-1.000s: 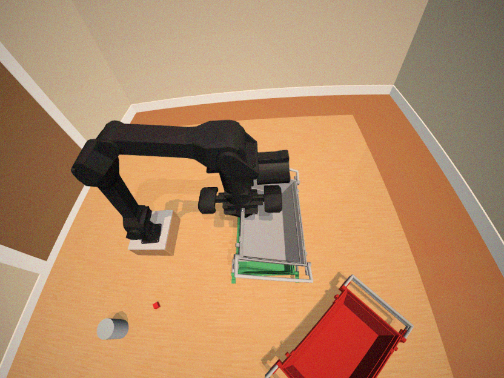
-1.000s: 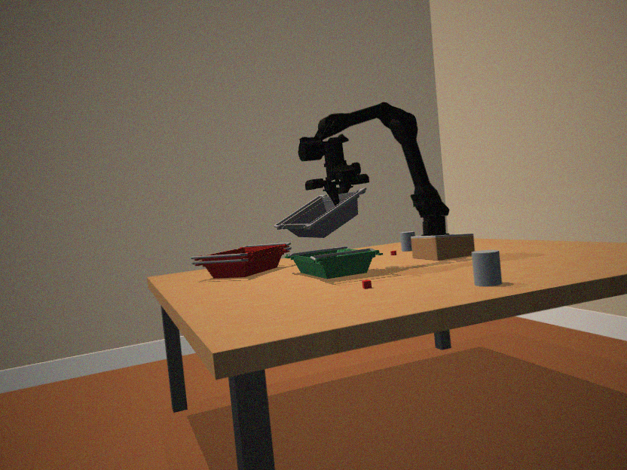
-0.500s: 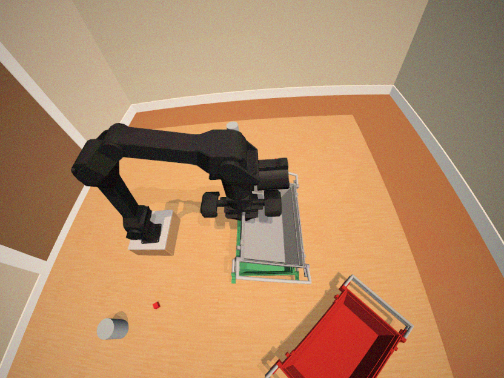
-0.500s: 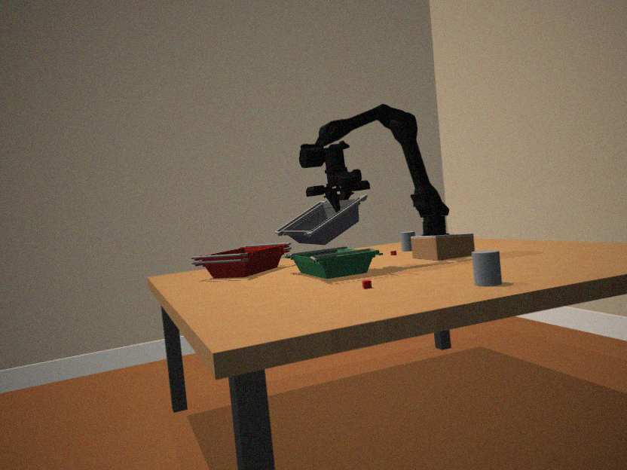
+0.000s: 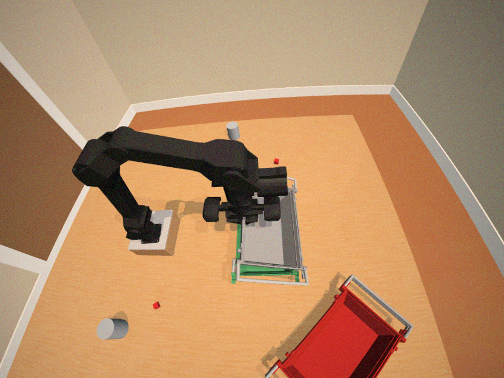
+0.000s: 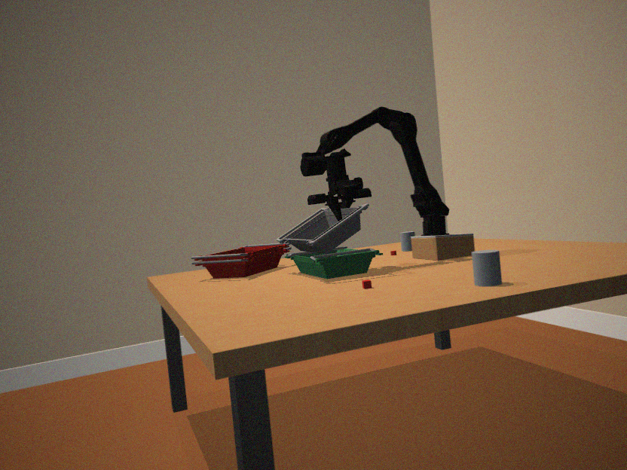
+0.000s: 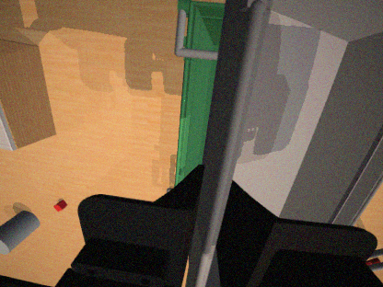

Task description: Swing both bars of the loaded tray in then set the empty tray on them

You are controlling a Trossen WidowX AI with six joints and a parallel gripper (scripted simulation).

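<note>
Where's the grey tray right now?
The grey tray hangs tilted from the gripper, right over the green tray, as the outside view shows.

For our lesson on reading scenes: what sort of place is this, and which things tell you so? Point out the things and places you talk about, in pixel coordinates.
Probably a robot test room, indoors: a jointed arm point(image 5: 162, 150) point(image 6: 408, 126) mounted on a block point(image 5: 166, 228) point(image 6: 455, 246), a wooden table point(image 5: 195, 349) point(image 6: 415, 298), and plain walls point(image 5: 252, 44) point(image 6: 202, 126).
</note>
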